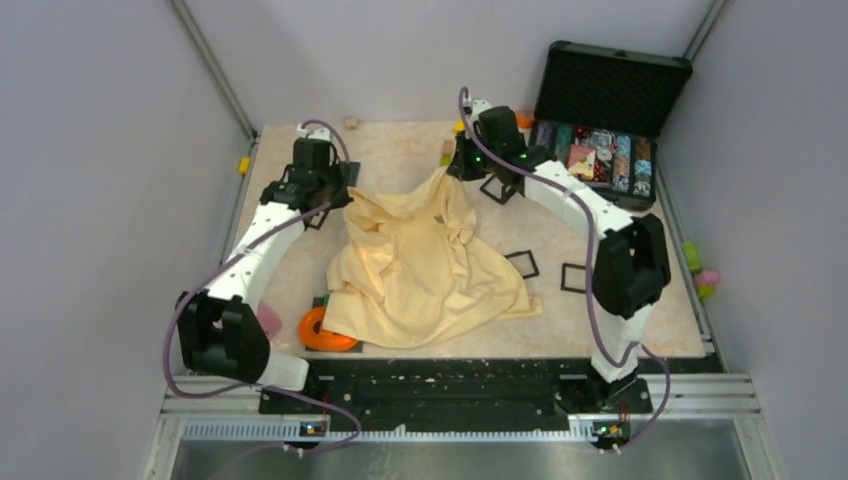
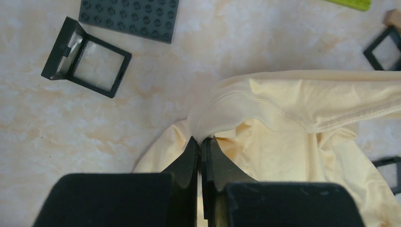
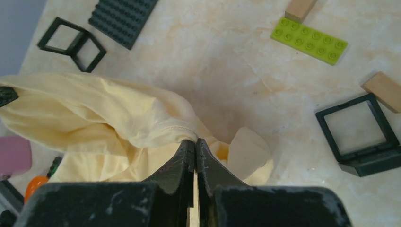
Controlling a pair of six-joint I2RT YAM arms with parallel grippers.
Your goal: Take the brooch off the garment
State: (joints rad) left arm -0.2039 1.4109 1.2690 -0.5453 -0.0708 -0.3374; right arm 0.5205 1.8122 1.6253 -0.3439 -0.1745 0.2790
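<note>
The garment (image 1: 420, 265) is a pale yellow shirt, crumpled in the middle of the table. My left gripper (image 1: 347, 197) is shut on a fold at its far left corner; the left wrist view shows the jaws (image 2: 202, 140) pinching a white-yellow hem of the garment (image 2: 302, 99). My right gripper (image 1: 453, 168) is shut on the far top edge; the right wrist view shows the gripper (image 3: 195, 141) clamped on a seam of the garment (image 3: 94, 113). The cloth is stretched between the two grippers. A small dark thing, likely the brooch, shows on the upper part of the shirt.
Black square frames (image 1: 522, 263) (image 1: 574, 277) lie right of the shirt, others near the grippers (image 2: 87, 56) (image 3: 359, 132). A dark baseplate (image 3: 122, 19), a green brick (image 3: 309, 40) and wooden blocks (image 3: 385, 90) lie at the back. An open black case (image 1: 600, 150) stands back right, an orange ring (image 1: 320, 330) front left.
</note>
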